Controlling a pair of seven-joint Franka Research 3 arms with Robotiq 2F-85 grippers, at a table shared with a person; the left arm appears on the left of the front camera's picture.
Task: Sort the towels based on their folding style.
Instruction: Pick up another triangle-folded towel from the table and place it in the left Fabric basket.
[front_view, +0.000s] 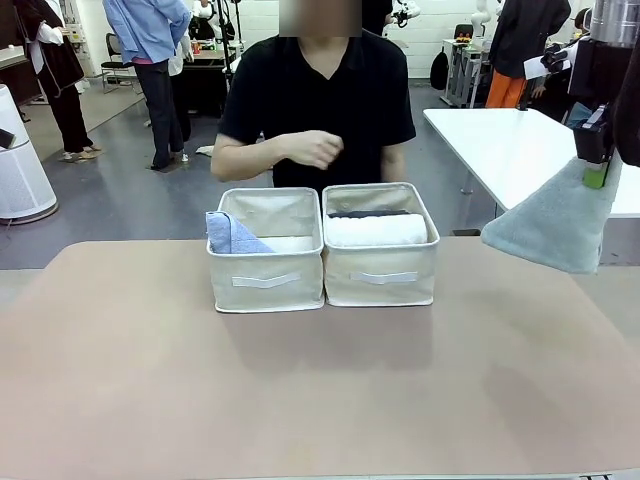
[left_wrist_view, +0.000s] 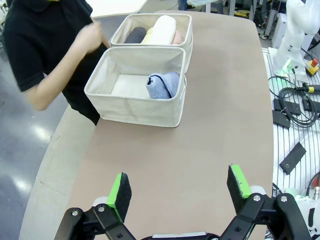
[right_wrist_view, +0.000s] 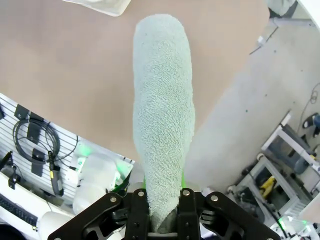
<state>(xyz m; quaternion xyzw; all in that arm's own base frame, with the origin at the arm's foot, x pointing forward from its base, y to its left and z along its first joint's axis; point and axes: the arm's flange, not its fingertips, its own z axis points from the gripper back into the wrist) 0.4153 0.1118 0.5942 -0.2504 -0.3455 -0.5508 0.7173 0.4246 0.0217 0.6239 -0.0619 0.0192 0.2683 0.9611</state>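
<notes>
The front view shows the right pincer (front_view: 597, 172) closed on the grey-teal towel (front_view: 560, 225) above the desk's (front_view: 300, 380) right side, and the left wrist view shows the left pincer (left_wrist_view: 181, 186) wide open, empty.

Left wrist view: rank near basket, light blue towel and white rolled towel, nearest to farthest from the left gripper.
1. near basket, ahead of the left gripper.
2. light blue towel, inside it, right side.
3. white rolled towel, in the far basket.
</notes>
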